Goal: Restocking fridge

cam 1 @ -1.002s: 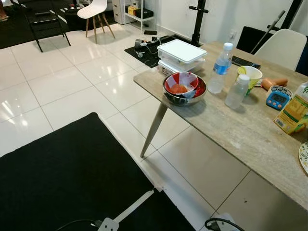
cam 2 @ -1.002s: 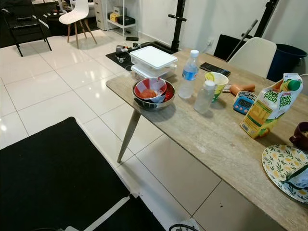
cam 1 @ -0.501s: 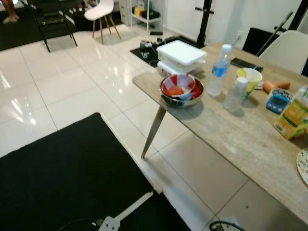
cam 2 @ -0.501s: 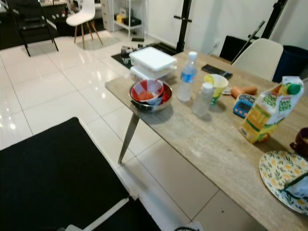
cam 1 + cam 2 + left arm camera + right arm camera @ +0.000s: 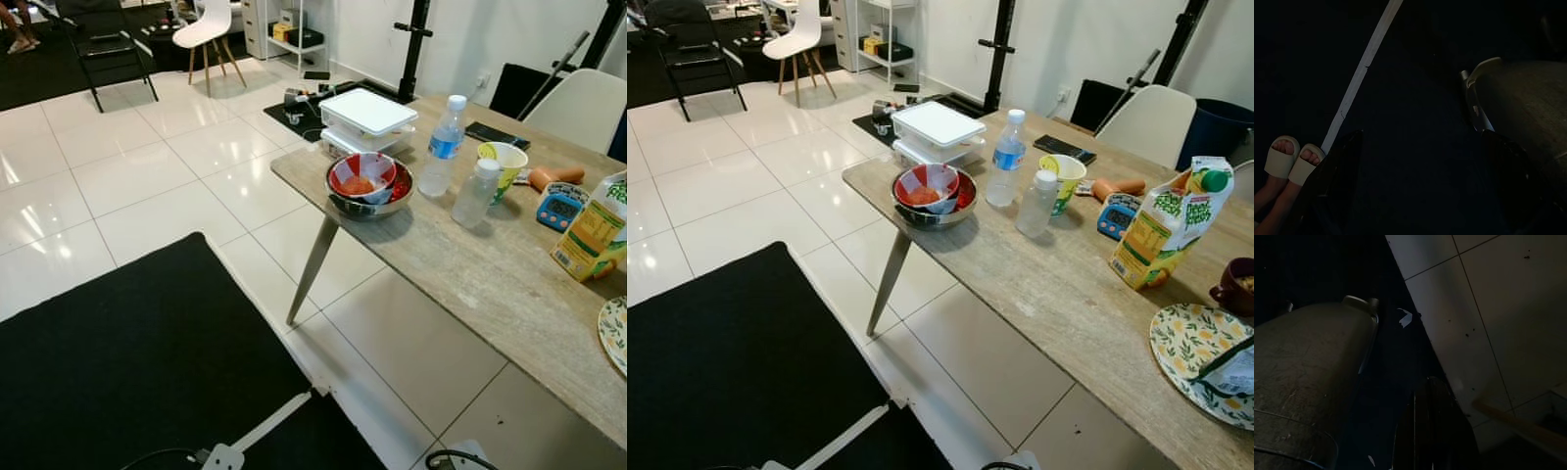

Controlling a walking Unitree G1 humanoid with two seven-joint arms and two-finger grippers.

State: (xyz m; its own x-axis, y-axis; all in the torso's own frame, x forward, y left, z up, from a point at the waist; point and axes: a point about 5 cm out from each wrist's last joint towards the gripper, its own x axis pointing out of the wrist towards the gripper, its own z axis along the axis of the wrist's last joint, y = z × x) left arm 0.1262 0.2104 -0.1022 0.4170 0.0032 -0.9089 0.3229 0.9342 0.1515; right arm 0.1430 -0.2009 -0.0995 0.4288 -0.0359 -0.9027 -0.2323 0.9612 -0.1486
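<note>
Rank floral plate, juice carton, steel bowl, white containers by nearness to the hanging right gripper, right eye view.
1. Floral plate, near right.
2. Juice carton, right.
3. Steel bowl, left corner.
4. White containers, far left.

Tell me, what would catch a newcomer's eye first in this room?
Probably the long wooden table running off to the right, crowded with things: a steel bowl with red contents near its corner, a water bottle just behind, and a bright juice carton farther along. A large black mat covers the white tiled floor in front.
</note>
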